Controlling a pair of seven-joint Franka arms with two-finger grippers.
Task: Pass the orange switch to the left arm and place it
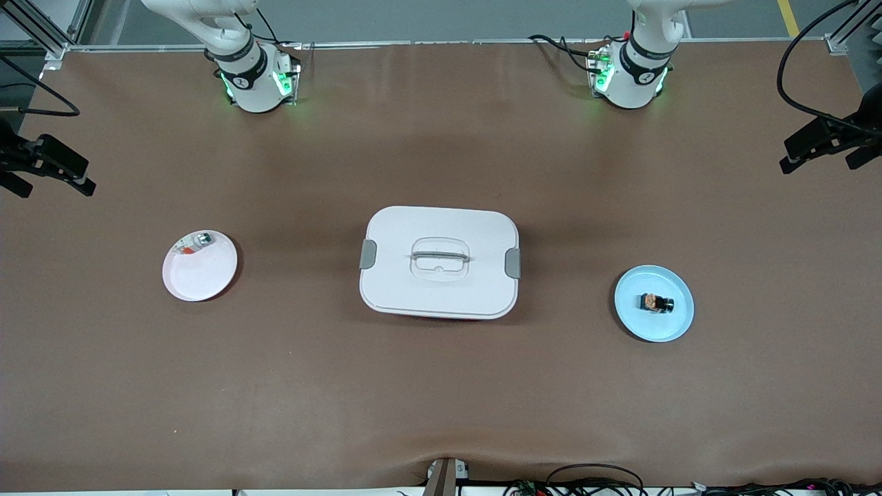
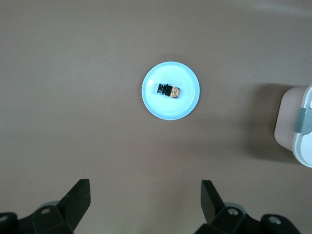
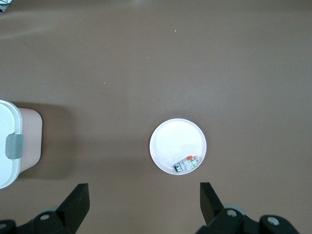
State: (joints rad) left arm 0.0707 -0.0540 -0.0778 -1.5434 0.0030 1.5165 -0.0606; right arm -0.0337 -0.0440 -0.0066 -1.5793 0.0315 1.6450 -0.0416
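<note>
The orange switch [image 1: 657, 302] [image 2: 169, 90], a tiny black block with an amber middle, lies on a light blue plate [image 1: 637, 324] [image 2: 170, 109] toward the left arm's end of the table. The white lidded box [image 1: 439, 262] [image 2: 302, 126] [image 3: 7, 146] stands mid-table. The arms' bases and grippers show in the front view. My left gripper [image 2: 145, 195] hangs high over bare table beside the blue plate, open and empty. My right gripper [image 3: 144, 195] hangs high over bare table beside the pink plate, also open and empty.
A pink plate [image 1: 200, 275] [image 3: 170, 139] toward the right arm's end holds a small silver-green piece with an orange bit [image 1: 195, 242] [image 3: 186, 164]. My black grippers hang at both table ends. Cables [image 1: 592, 482] lie along the near edge.
</note>
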